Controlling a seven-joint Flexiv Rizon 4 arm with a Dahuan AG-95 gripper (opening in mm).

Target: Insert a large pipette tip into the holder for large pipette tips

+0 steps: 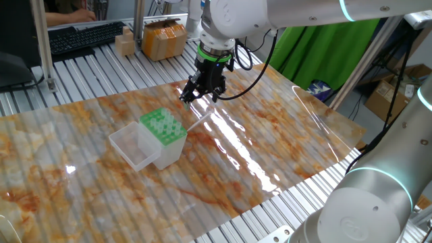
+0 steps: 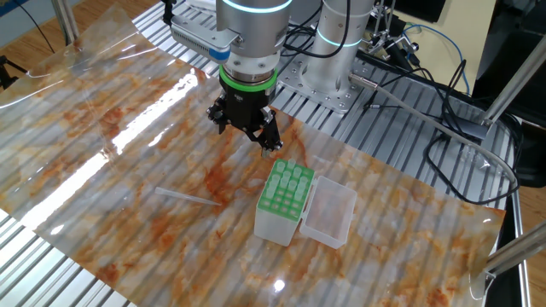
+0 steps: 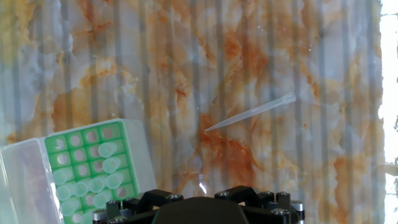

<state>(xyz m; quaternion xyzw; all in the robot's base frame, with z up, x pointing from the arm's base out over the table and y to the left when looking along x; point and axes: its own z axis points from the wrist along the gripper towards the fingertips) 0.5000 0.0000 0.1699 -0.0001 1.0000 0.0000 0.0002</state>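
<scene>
The large pipette tip [image 3: 252, 112], a thin translucent cone, lies flat on the marbled sheet, also seen as a pale sliver [image 1: 198, 123] [image 2: 183, 198]. The holder for large pipette tips [image 1: 163, 126] is a clear box with a green hole-grid plate [image 2: 286, 188] [image 3: 93, 168]. Its clear lid [image 2: 328, 213] is swung open beside it, and several tips stand in its holes. My gripper [image 1: 200, 91] [image 2: 247, 132] hangs above the sheet between tip and holder, touching neither. It is open, with nothing between its fingers. In the hand view only its black body shows at the bottom edge.
The marbled sheet [image 1: 270, 135] covers a slatted aluminium table. Cardboard boxes [image 1: 164, 37] and a keyboard [image 1: 84, 37] sit at the back. A second arm's white base [image 1: 364, 202] stands at the near right corner. Cables [image 2: 426, 85] and a metal mount lie behind my arm.
</scene>
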